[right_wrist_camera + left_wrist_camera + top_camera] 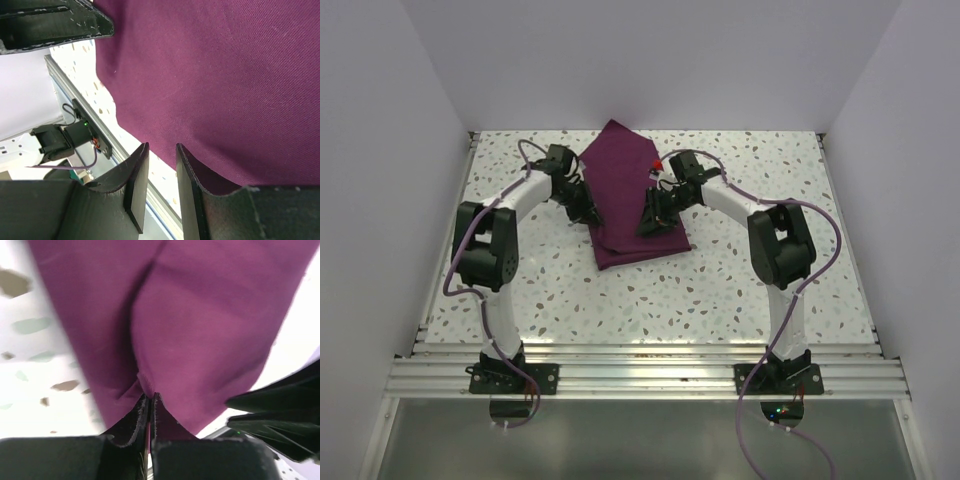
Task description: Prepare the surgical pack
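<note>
Top external view has the plum-purple cloth (625,205) lying as a folded bundle on the speckled table (740,290). It sits between the two claws, with the left gripper (587,212) at its left edge and the right gripper (649,222) at its right edge. Left wrist view shows that claw's jaws pressed together on a small pinched ridge of the fabric, and the rest of the cloth spreads away ahead of the fingertips. Right wrist view shows the other claw's jaws a narrow slot apart. Pale table shows through the gap and nothing is visibly gripped. The cloth's edge lies just past the tips and fills the view beyond them.
</note>
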### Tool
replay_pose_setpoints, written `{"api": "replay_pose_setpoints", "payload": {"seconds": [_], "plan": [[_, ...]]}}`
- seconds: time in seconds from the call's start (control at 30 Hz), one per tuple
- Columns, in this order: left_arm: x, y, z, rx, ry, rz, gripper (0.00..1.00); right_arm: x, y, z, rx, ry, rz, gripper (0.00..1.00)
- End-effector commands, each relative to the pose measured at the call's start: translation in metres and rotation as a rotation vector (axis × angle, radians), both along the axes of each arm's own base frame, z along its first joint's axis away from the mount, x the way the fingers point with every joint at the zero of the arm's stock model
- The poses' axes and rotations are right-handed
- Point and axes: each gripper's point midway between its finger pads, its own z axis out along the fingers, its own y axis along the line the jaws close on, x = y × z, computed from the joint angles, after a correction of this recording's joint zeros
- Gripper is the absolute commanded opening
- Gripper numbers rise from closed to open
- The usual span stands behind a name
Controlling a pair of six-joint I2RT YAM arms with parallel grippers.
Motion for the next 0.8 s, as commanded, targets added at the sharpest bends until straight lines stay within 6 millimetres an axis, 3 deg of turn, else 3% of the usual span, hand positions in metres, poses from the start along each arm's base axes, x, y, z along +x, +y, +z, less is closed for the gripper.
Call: {"api": "replay_pose_setpoints", "payload": {"seconds": [0.0, 0.17, 0.37, 0.53, 0.67, 0.77], "plan": [[0.020, -0.030, 0.052, -0.160, -0.159, -0.044, 0.00, -0.003, 0.003, 0.002, 0.023, 0.012, 0.014, 0.32], [0.021, -0.034, 0.060, -0.263, -0.209, -0.057, 0.00, -0.003, 0.001, 0.004, 0.022, 0.013, 0.014, 0.32], [0.005, 0.005, 0.024, -0.254, -0.159, 0.018, 0.00, -0.003, -0.003, 0.004, 0.011, 0.014, 0.016, 0.32], [-0.003, 0.021, -0.003, -0.200, -0.099, 0.020, 0.00, 0.003, -0.005, 0.005, 0.009, 0.004, 0.003, 0.32], [0.002, 0.027, -0.013, -0.156, -0.096, 0.009, 0.05, 0.023, -0.007, 0.011, -0.011, -0.049, -0.052, 0.31], [0.005, 0.034, -0.014, -0.102, -0.100, -0.006, 0.18, 0.049, -0.009, 0.019, 0.004, -0.099, -0.131, 0.31]]}}
